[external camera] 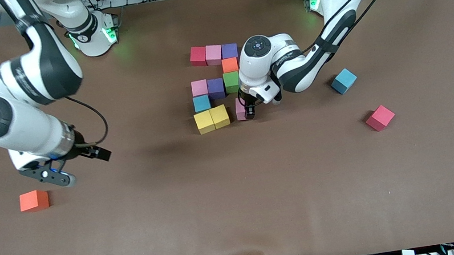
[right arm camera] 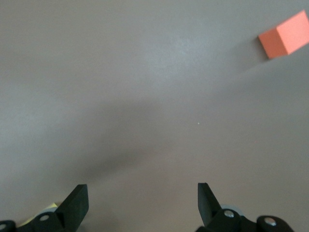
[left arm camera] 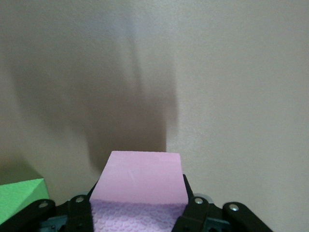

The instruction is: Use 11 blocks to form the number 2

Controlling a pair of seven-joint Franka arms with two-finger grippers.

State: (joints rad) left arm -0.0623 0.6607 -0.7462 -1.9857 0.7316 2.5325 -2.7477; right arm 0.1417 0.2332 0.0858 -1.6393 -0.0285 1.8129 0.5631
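Note:
My left gripper (external camera: 247, 111) is shut on a pink block (external camera: 241, 108), (left arm camera: 137, 181), held low at the table beside two yellow blocks (external camera: 212, 119), with a small gap to them. With these stand a light blue block (external camera: 202, 103), then pink, purple and green blocks (external camera: 231, 82), an orange one (external camera: 229, 64), and a red, pink and purple row (external camera: 213, 54) nearest the bases. Together they make the shape of the number 2. The left wrist view shows the green block (left arm camera: 19, 198) beside my left gripper (left arm camera: 138, 208). My right gripper (external camera: 58, 175), (right arm camera: 142, 198) hangs open with nothing in it, over bare table.
Three blocks lie apart from the group. An orange block (external camera: 33, 201), (right arm camera: 285, 36) sits close to my right gripper. Toward the left arm's end of the table are a blue block (external camera: 343, 81) and a red-pink block (external camera: 380, 117). The table is brown (external camera: 240, 215).

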